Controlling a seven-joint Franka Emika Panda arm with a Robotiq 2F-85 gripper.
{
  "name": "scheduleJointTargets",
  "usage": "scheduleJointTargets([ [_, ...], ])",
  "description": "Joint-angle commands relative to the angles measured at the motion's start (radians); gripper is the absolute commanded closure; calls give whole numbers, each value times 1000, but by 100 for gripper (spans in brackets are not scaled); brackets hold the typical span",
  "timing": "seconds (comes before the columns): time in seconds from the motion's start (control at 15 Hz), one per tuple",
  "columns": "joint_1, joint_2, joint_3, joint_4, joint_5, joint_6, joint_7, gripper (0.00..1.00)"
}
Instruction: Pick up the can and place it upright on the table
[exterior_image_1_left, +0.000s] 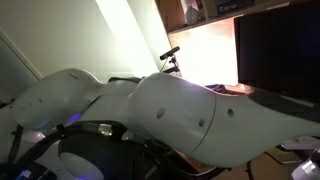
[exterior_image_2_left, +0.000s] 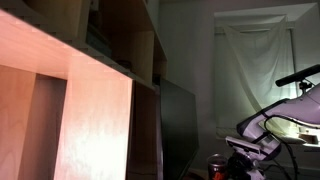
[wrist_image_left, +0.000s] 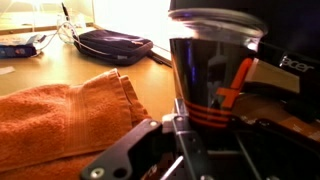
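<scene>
White arm low (horiz.), claw at can

Wrist view: the gripper is blurred and cropped by the bottom edge, so how wide its jaws stand cannot be told. The can has its base hidden behind the gripper, and its label is too blurred to read. The towel is cut by the left and bottom edges. The table has its far end lost in glare.

In an exterior view the arm fills most of the frame – can, towel and gripper are all hidden behind it. The monitor is clipped by the right edge.

In an exterior view the can is tiny, dim and cut by the bottom edge – what it rests on cannot be told. The arm runs off the right edge, its end lost in dark clutter.
</scene>
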Motion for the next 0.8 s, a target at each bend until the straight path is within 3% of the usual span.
scheduleJointTargets([
  [0.0, -7, 26, 15, 45, 8, 23, 66, 93],
  [0.6, -5, 62, 7, 98, 2, 6, 172, 93],
  [0.67, -10, 32, 16, 55, -10, 11, 168, 88],
  [0.73, -10, 26, 17, 47, -13, 6, 165, 93],
])
